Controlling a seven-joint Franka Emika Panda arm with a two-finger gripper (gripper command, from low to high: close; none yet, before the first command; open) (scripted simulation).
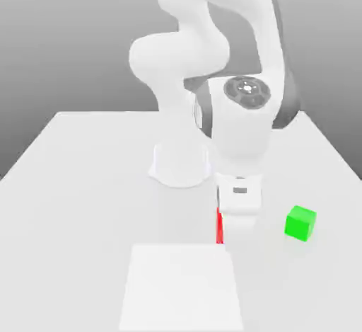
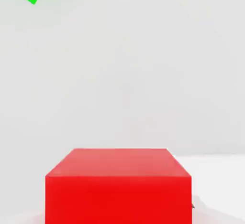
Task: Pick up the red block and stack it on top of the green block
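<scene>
The red block (image 2: 118,200) was a bright, saturated red on one face and a paler, softer red on another, each plain and without pattern. The green block (image 1: 300,223) was vivid green, brighter on some faces and a little deeper on another. The counter (image 1: 92,203) was a plain very light grey, and the flat slab (image 1: 182,284) was plain white. The robot arm (image 1: 180,58) was white with dark grey parts, and the background (image 1: 71,40) graded from mid grey to lighter grey.

White arm (image 1: 180,54), sharply bent, claw (image 1: 238,234) pointing down below the wrist (image 1: 242,122), closed
</scene>
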